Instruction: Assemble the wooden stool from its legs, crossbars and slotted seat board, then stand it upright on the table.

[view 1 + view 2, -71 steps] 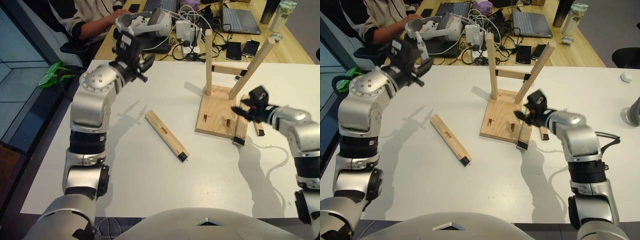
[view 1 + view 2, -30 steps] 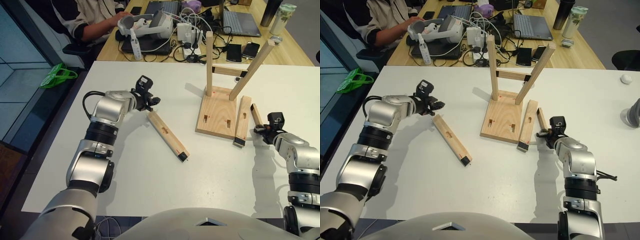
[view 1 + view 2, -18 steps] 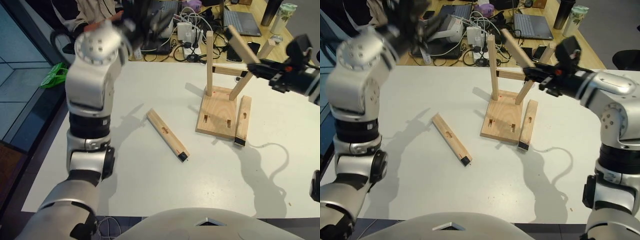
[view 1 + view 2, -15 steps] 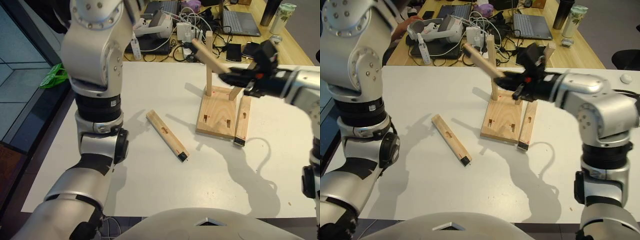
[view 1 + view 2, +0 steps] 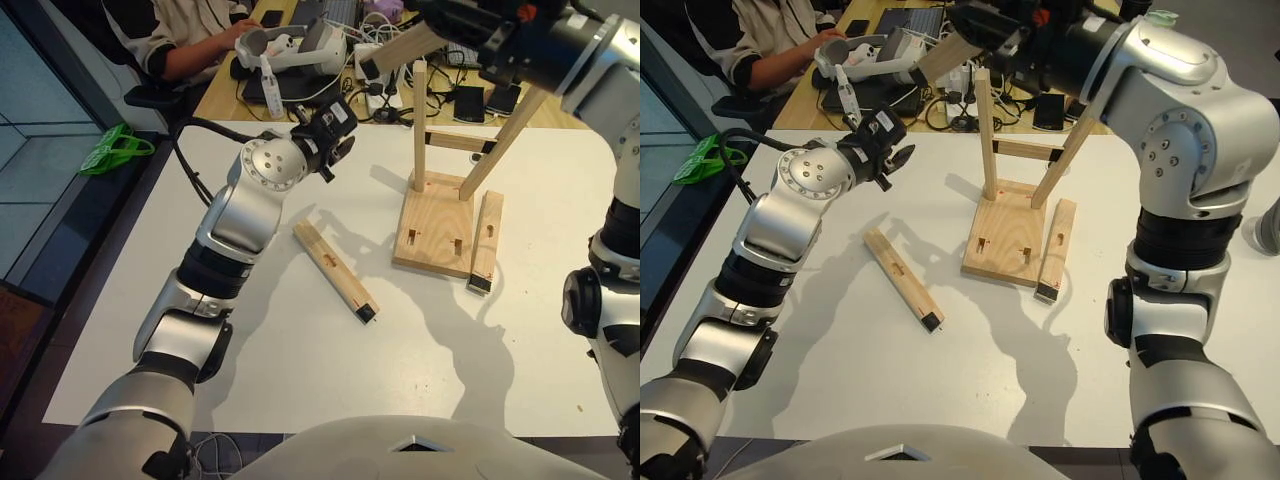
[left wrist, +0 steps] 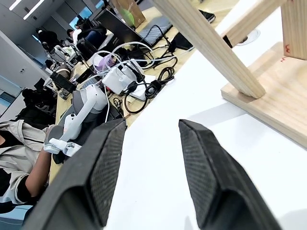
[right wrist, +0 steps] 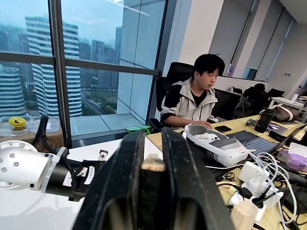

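On the white table (image 5: 300,380) the seat board (image 5: 432,232) lies slots up, two legs standing in it. A loose leg (image 5: 333,270) lies to its left. The right gripper (image 7: 152,143) is held high, fingers clamped on a crossbar (image 5: 400,45). The left gripper (image 6: 151,167) hovers with fingers apart and empty, well apart from the loose leg.

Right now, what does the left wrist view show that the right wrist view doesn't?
Left wrist view: the left gripper, open above the table, near a leg standing on the seat board. Right wrist view: the right gripper shut on a wooden piece, with windows behind. Both: the white headset and cables.
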Action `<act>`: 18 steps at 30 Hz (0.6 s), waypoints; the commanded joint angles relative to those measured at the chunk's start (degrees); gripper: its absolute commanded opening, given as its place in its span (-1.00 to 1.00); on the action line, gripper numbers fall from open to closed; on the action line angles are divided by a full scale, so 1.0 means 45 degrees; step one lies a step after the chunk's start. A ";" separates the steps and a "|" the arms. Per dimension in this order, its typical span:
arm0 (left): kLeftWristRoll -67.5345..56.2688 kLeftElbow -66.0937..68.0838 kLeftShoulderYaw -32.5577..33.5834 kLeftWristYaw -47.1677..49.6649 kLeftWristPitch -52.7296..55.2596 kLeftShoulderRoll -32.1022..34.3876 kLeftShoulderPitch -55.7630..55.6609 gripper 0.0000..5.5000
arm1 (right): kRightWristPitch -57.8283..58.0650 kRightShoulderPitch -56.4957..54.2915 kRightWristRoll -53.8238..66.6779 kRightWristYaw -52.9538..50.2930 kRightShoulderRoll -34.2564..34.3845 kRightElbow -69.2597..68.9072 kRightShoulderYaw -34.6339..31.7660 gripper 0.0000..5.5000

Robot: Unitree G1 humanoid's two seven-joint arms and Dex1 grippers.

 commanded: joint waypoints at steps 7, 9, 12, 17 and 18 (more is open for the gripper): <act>0.0827 -0.1536 0.1365 0.0117 -0.1895 0.0939 -0.0842 -0.25 | -0.0009 0.0848 -0.0442 -0.0454 -0.0041 0.0295 0.0351 -0.86; 0.1224 -0.2123 0.1103 -0.0477 -0.3392 0.1668 -0.0678 -0.25 | -0.0020 0.0934 -0.0624 -0.0589 0.0065 0.0340 0.0483 -0.86; -0.0023 -0.3125 0.0752 -0.2711 -0.4032 0.2014 -0.0082 -0.25 | -0.0187 0.1200 -0.0634 -0.0082 0.0088 0.0042 0.0975 -0.86; -0.2690 -0.1899 0.1513 -0.5678 -0.2732 0.2100 -0.1133 -0.25 | -0.1821 0.0751 -0.0674 0.4201 -0.1589 0.0066 0.2585 -0.86; -0.3045 -0.1413 0.1688 -0.6052 -0.2419 0.2125 -0.1591 -0.25 | -0.2246 0.0528 -0.0683 0.5161 -0.1879 0.0180 0.2823 -0.86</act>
